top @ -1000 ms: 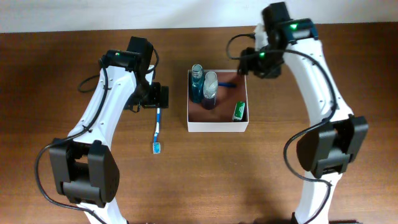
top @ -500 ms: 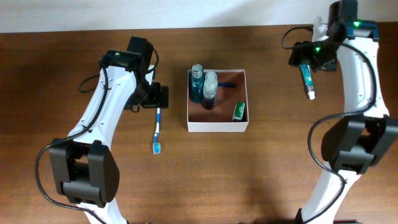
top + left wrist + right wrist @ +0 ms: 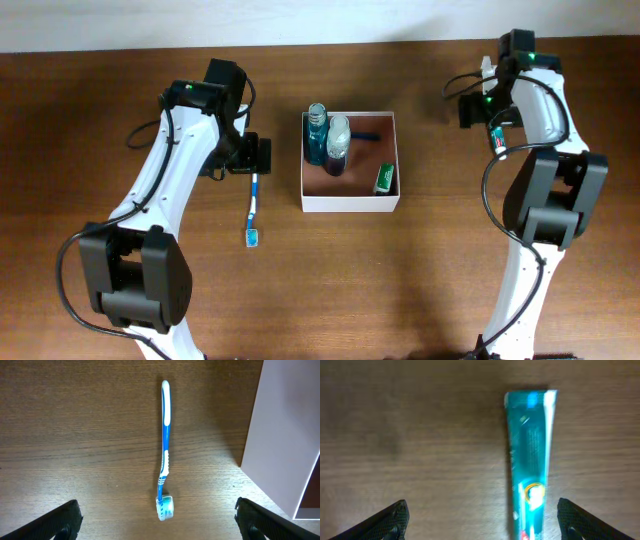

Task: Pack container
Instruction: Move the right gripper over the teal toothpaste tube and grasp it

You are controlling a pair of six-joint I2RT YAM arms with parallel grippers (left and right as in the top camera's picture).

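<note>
We have swung our right pincer (image 3: 482, 520) from the container (image 3: 349, 206); its jaws stand apart, toothpaste (image 3: 530, 460) lying between them. Our left pincer (image 3: 157, 521) gapes over the toothbrush (image 3: 165, 435).

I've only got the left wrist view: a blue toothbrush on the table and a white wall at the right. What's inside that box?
Observer: Overhead, the container holds a blue bottle and a clear bottle standing in its far left corner, and a green packet.
Operator: Where's the other arm?
Observer: The right gripper hangs above a toothpaste tube lying on the table, well right of the container.
Operator: Holding it?
Observer: No, open; the tube lies flat, untouched.
</note>
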